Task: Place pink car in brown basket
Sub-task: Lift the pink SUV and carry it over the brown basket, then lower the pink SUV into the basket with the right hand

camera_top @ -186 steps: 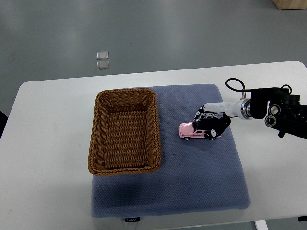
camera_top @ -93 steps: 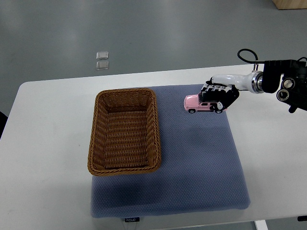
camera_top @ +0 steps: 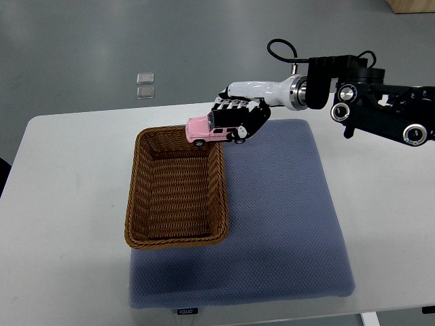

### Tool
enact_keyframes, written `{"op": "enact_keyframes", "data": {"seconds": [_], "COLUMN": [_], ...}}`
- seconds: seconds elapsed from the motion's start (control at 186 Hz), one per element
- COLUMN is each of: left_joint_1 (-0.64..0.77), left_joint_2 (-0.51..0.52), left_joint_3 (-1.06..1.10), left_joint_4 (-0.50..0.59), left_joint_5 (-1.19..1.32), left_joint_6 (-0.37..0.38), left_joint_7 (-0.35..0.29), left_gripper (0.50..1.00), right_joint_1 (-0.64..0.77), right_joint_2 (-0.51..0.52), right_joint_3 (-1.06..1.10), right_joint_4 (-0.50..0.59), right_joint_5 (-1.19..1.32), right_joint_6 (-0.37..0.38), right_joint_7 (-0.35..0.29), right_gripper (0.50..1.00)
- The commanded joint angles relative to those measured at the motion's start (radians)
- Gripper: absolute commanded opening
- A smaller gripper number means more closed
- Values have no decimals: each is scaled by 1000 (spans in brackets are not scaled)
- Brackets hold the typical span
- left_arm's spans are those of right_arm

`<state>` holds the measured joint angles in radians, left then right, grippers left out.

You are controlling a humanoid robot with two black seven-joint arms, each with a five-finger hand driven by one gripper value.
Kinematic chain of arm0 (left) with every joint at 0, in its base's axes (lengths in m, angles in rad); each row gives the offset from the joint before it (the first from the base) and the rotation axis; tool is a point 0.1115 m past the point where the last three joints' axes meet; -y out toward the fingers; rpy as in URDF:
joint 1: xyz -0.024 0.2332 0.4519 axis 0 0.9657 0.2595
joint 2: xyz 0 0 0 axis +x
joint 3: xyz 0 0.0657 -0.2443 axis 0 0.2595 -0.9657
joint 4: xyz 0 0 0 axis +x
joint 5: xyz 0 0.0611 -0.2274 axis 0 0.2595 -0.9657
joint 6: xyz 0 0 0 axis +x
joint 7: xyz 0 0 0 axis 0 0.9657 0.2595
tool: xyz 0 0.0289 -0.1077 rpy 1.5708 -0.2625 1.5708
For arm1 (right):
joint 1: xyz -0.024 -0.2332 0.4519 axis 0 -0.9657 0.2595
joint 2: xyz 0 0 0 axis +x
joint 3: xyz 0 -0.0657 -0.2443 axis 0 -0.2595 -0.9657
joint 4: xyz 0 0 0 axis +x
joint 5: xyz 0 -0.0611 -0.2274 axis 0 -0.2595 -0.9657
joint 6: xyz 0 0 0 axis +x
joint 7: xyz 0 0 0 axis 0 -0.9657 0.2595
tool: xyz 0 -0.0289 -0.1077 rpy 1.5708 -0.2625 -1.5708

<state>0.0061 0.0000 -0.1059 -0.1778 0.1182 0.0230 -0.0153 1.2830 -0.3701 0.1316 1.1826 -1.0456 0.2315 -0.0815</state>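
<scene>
My right hand [camera_top: 234,121] is shut on the pink car [camera_top: 204,130] and holds it in the air over the far right corner of the brown basket [camera_top: 176,185]. The car lies level, its front pointing left, with the black fingers [camera_top: 238,115] wrapped over its rear half. The basket is a woven rectangular one standing on the left part of the blue mat [camera_top: 279,217], and nothing shows inside it. My right arm comes in from the right edge. The left arm is out of view.
The blue mat lies on a white table [camera_top: 68,204]. Two small clear squares [camera_top: 145,85] lie on the grey floor beyond the table's far edge. The right arm's black joint housing [camera_top: 380,112] hangs over the table's far right part.
My right hand lifted the pink car off the mat and carried it up and to the left, from the mat's middle right to above the basket's far right corner.
</scene>
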Motion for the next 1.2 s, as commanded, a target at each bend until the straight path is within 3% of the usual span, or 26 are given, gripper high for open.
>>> {"op": "enact_keyframes", "data": {"seconds": [0.0,0.311,0.853,0.917,0.998,1.03,1.089,1.196], "left_joint_1": [0,0,0,0,0,0,0,0], "left_joint_2": [0,0,0,0,0,0,0,0], "left_joint_3": [0,0,0,0,0,0,0,0], "left_joint_4": [0,1,0,0,1,0,0,0], "left_joint_5": [0,0,0,0,0,0,0,0], "left_joint_6": [0,0,0,0,0,0,0,0], "left_joint_7": [0,0,0,0,0,0,0,0], "left_gripper": [1000,1000,1000,1000,1000,1000,1000,1000], "right_joint_1": [-4,-109,-202,-205,-211,-211,-211,-205], "right_joint_2": [74,263,319,327,330,330,329,327], "right_joint_3": [-1,-13,-15,-13,-13,-13,-10,-4], "right_joint_4": [-3,-146,-232,-232,-232,-232,-232,-227], "right_joint_5": [-2,-17,-86,-86,-85,-85,-79,-76], "right_joint_6": [-3,-24,-51,-54,-74,-75,-77,-77], "right_joint_7": [0,-1,-1,0,0,0,2,2], "right_gripper": [500,500,517,554,703,735,860,885]}}
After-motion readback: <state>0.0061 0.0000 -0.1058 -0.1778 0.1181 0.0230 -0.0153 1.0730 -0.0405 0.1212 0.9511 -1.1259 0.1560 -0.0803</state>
